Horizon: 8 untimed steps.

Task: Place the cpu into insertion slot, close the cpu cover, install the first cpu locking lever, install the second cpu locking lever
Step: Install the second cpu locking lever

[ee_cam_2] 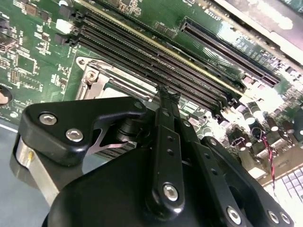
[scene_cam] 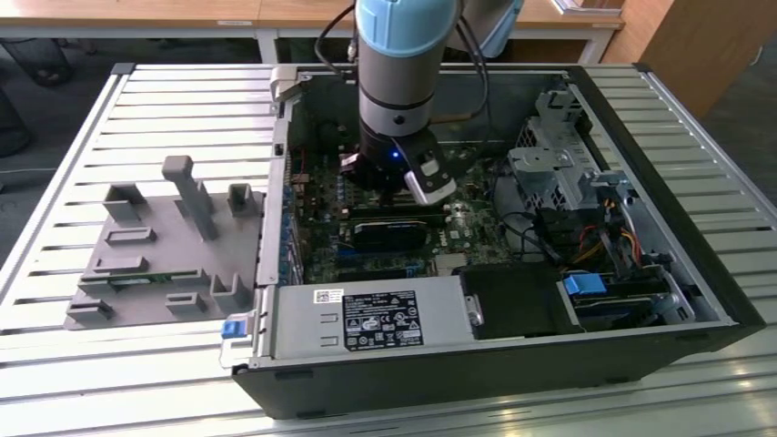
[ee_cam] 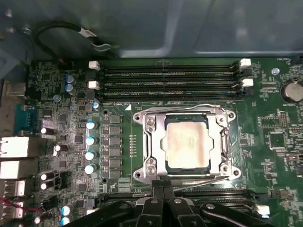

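In the first wrist view the cpu (ee_cam: pixel 187 144) lies grey side up in its socket on the green motherboard. The silvery cpu cover (ee_cam: pixel 220 142) lies flat around it, framing the chip in its window. A thin wire lever (ee_cam: pixel 189 106) runs along one side of the socket and another lever (ee_cam: pixel 199 180) along the opposite side. My gripper (ee_cam: pixel 164 185) hovers at the socket's edge by the second lever, fingers shut with nothing between them. In the second wrist view the gripper (ee_cam_2: pixel 166 93) points at the socket frame (ee_cam_2: pixel 102 80). The exterior view has the gripper (scene_cam: pixel 391 193) low inside the open computer case.
Black memory slots (ee_cam: pixel 170 78) run beside the socket, with a looped black cable (ee_cam: pixel 57 33) beyond. A row of capacitors (ee_cam: pixel 90 146) and rear ports (ee_cam: pixel 12 156) flank it. Outside, a grey fixture tray (scene_cam: pixel 158 246) sits on the slatted table; power supply (scene_cam: pixel 364 319) and drive cage (scene_cam: pixel 559 173) crowd the case.
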Motion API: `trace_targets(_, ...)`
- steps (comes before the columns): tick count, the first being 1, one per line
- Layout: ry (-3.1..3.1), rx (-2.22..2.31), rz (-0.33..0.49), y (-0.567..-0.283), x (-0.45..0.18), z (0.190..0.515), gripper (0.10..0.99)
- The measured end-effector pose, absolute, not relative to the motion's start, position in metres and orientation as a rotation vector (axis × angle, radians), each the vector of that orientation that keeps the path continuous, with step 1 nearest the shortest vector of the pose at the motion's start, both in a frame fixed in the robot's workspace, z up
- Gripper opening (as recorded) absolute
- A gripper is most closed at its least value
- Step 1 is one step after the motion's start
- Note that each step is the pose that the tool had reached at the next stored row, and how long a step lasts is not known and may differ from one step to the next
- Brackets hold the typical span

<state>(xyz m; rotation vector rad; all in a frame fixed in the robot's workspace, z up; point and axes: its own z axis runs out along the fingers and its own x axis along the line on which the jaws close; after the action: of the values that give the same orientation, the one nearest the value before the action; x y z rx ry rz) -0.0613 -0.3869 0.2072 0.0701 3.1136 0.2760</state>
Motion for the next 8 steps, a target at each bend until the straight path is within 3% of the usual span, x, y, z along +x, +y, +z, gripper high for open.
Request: trace_targets(8, 3.109, 0.07, 0.335, -0.3957, -0.0666, 0.2052, 0.106)
